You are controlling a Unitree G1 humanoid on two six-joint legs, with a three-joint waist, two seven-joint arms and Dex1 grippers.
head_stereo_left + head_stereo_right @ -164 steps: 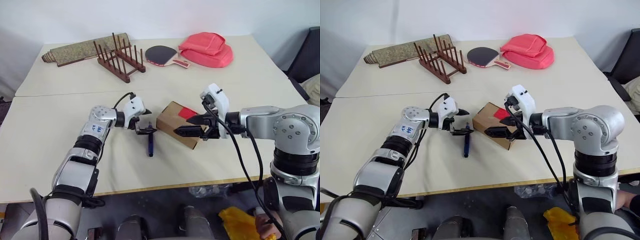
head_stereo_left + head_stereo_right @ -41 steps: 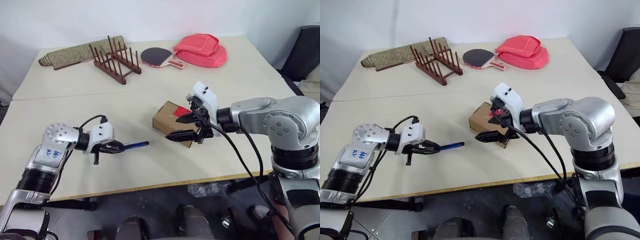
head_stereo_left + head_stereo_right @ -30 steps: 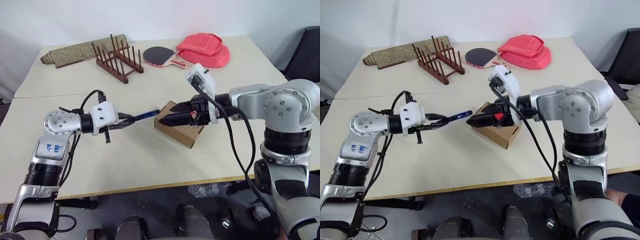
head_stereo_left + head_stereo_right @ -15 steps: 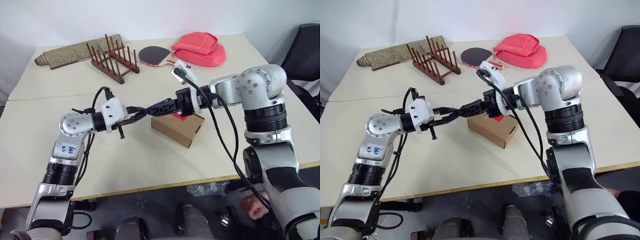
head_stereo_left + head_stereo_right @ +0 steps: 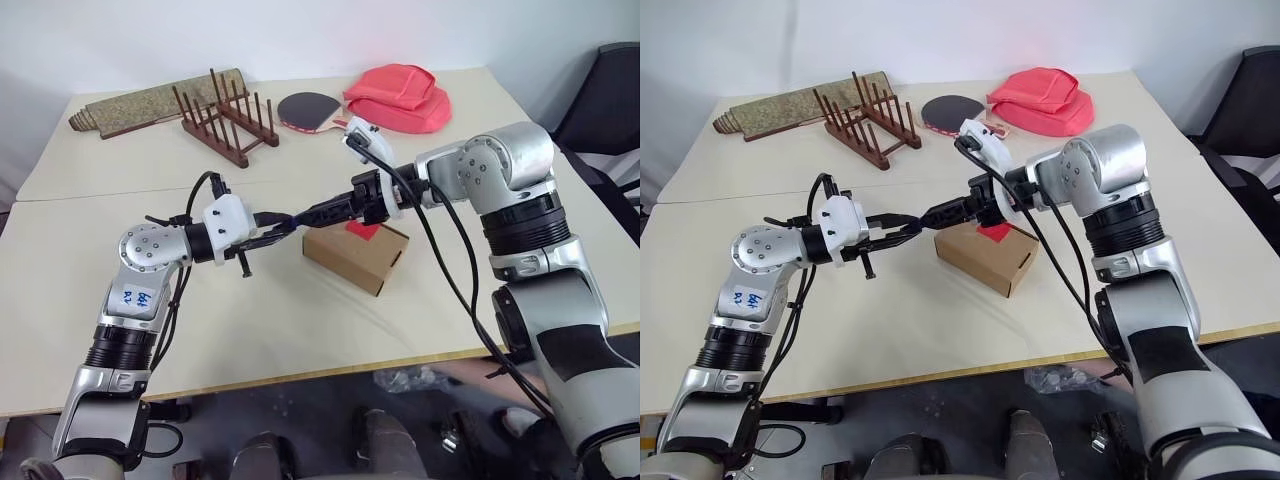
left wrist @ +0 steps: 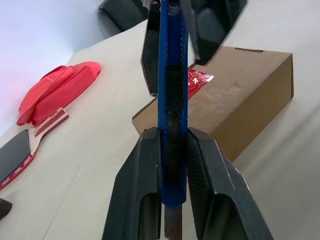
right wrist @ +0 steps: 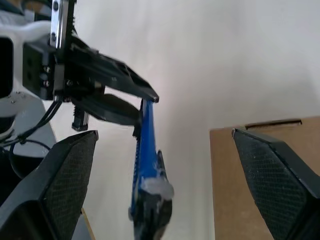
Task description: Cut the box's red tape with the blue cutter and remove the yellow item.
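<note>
Handover is how I read this step: the slim blue pen-shaped cutter (image 5: 290,219) is up in the air between my two arms, above the pale table (image 5: 300,300). From the head cameras, my left gripper (image 5: 272,226) is clamped on one end of it, and my right gripper (image 5: 318,212) reaches in from the other side with its fingers spread around the far end. Just below them sits the small brown cardboard box (image 5: 355,255), flaps shut, the red tape patch (image 5: 362,229) on its top. The yellow item I can't see; I take it to be inside.

Left wrist camera now: the two black fingers (image 6: 142,190) pinch the blue body close, and beyond it the right gripper's fingers stand either side of the cutter without pressing. Box (image 6: 235,107) and tape (image 6: 199,78) lie behind.

Right wrist camera: jaws wide, one finger at each edge of the picture, cutter (image 7: 146,160) running down the middle between them, box corner (image 7: 245,185) beside it.

Next move, as I judge it: shut the right fingers squarely on the cutter, and only then let the left release. Get it crooked and the tool could twist or drop before I reach the tape.
</note>
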